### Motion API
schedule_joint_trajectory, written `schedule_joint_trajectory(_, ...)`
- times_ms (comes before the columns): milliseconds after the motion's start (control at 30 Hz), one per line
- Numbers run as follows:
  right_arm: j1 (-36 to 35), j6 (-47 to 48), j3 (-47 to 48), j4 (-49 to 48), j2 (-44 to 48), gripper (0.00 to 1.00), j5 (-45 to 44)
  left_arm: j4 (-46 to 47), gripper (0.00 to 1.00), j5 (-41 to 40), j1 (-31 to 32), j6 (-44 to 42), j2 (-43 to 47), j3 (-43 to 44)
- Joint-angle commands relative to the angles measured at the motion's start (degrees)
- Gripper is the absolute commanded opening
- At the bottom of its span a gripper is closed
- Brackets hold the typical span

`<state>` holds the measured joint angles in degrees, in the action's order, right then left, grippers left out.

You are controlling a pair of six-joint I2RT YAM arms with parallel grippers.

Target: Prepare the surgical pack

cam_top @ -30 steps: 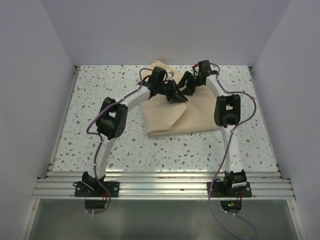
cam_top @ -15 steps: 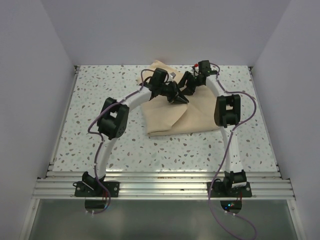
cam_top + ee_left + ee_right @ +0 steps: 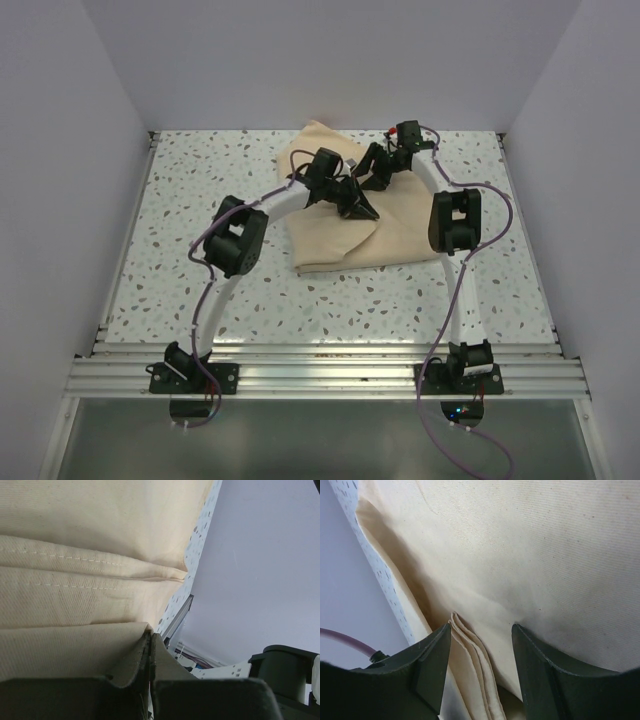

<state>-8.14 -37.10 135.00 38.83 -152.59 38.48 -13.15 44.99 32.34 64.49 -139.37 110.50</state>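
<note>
The tan cloth [image 3: 335,240] lies folded into a thick, roughly square bundle on the speckled table [image 3: 190,190], towards the far edge and slightly right of the middle. One corner pokes up to the far edge, and the near side of the bundle stops well short of the table's near edge. Its top is creased, with flaps overlapping along a diagonal fold. Stitched hems run across the cloth [image 3: 100,540] in the left wrist view. The left gripper [image 3: 360,207] is down on the middle of the bundle. Its claw [image 3: 149,636] is pressed together, and a hemmed edge of the cloth runs right into the tips, so it seems to be pinching that edge, though the close view leaves the hold itself a little unclear. The right gripper [image 3: 370,183] is just beyond it, towards the far edge, and the two nearly meet over the cloth. Its claw [image 3: 481,630] is spread, and a small stack of folded layers stands up in the gap, close against one finger [image 3: 432,660] and apart from the other. The broad smooth face of the cloth [image 3: 545,555] fills the middle and right of that view. Both arms arch in from their bases on the aluminium rail [image 3: 330,368] along the near edge. A purple cable [image 3: 462,300] trails along the right arm.
</note>
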Motion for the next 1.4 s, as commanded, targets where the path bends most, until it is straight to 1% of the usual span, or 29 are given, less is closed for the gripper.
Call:
schedule_joint_trajectory(0, 0.5, 2.4, -2.0, 6.2, -2.8, 0.57, -8.2, 0.8, 0.02, 2.6, 0.5, -1.2, -1.1, 3.3)
schedule_joint_trajectory(67, 0.5, 2.4, -1.7, 6.3, -2.9, 0.57, -8.2, 0.6, 0.04, 2.7, 0.5, -1.2, -1.5, 3.8)
schedule_joint_trajectory(100, 0.5, 2.4, -1.6, 6.2, -3.0, 0.57, -8.2, 0.4, 0.06, 3.0, 0.5, -1.2, -1.7, 4.0)
schedule_joint_trajectory(133, 0.5, 2.4, -1.3, 6.3, -3.1, 0.57, -8.2, 0.1, 0.11, 3.1, 0.5, -1.5, -2.1, 4.3)
schedule_joint_trajectory(167, 0.5, 2.5, -1.1, 6.6, -3.3, 0.57, -8.2, -0.2, 0.19, 3.1, 0.5, -1.8, -2.0, 4.8)
schedule_joint_trajectory(233, 0.5, 2.7, -1.0, 6.8, -3.2, 0.57, -8.2, -0.8, 0.25, 2.8, 0.5, -3.1, -1.2, 5.0)
schedule_joint_trajectory(267, 0.5, 2.7, -0.8, 6.9, -3.3, 0.57, -8.2, -1.3, 0.33, 2.6, 0.4, -3.8, -0.7, 5.1)
schedule_joint_trajectory(333, 0.6, 2.8, -0.5, 7.0, -3.1, 0.57, -8.2, -1.9, 0.39, 2.8, 0.3, -5.2, 0.3, 5.3)
schedule_joint_trajectory(367, 0.6, 2.8, -0.6, 7.0, -3.1, 0.57, -8.1, -2.5, 0.46, 3.0, 0.1, -6.0, 0.6, 6.3)
schedule_joint_trajectory(433, 0.6, 2.7, -0.4, 7.0, -2.9, 0.57, -8.1, -5.9, 0.49, 2.9, 0.1, -9.3, 1.5, 7.9)
schedule_joint_trajectory(533, 0.5, 2.7, 0.8, 7.3, -3.1, 0.57, -8.0, -9.3, 0.52, 2.4, -0.4, -13.2, 3.7, 9.8)
schedule_joint_trajectory(633, 0.6, 2.5, 0.8, 7.0, -2.5, 0.57, -7.5, -9.8, 0.54, 2.4, -1.1, -15.8, 6.6, 9.8)
schedule_joint_trajectory(700, 0.6, 2.2, 1.2, 6.5, -2.2, 0.57, -6.9, -13.1, 0.54, 2.0, -1.9, -20.0, 8.7, 11.2)
schedule_joint_trajectory(767, 0.7, 2.3, 2.1, 6.7, -1.6, 0.58, -6.8, -16.2, 0.54, 0.4, -3.1, -24.1, 11.0, 10.4)
schedule_joint_trajectory(800, 0.8, 2.3, 3.2, 6.8, -1.5, 0.58, -6.8, -17.9, 0.53, -1.0, -3.5, -28.0, 14.3, 8.8)
schedule_joint_trajectory(833, 1.0, 1.9, 3.8, 7.0, -1.1, 0.58, -6.7, -18.1, 0.52, -1.5, -4.0, -29.5, 16.1, 6.6)
schedule_joint_trajectory(867, 1.2, 1.4, 4.3, 6.9, -0.8, 0.58, -6.3, -17.8, 0.47, -1.7, -5.2, -30.8, 18.0, 1.0)
schedule_joint_trajectory(900, 1.4, 0.5, 5.3, 6.7, -0.5, 0.58, -5.7, -16.9, 0.44, -1.2, -5.7, -32.7, 21.2, -2.0)
schedule_joint_trajectory(933, 1.8, 0.1, 5.4, 6.0, -0.1, 0.58, -5.3, -16.5, 0.33, -1.1, -6.1, -33.7, 22.5, -7.4)
schedule_joint_trajectory(1067, 2.8, -2.2, 5.5, 3.5, 1.9, 0.59, -3.6, -14.8, 0.1, -0.9, -7.4, -37.8, 26.3, -16.3)
schedule_joint_trajectory(1133, 3.1, -3.6, 5.7, 2.7, 2.7, 0.59, -2.2, -14.5, 0.04, -0.6, -7.3, -39.2, 26.3, -17.7)
schedule_joint_trajectory(1233, 3.2, -5.3, 5.5, 0.3, 4.0, 0.59, 0.0, -13.6, 0.0, -0.2, -7.3, -39.1, 25.7, -20.6)
schedule_joint_trajectory(1367, 3.2, -6.7, 3.5, -1.0, 7.5, 0.57, 1.6, -10.2, 0.0, 1.1, -6.7, -38.7, 24.9, -25.1)
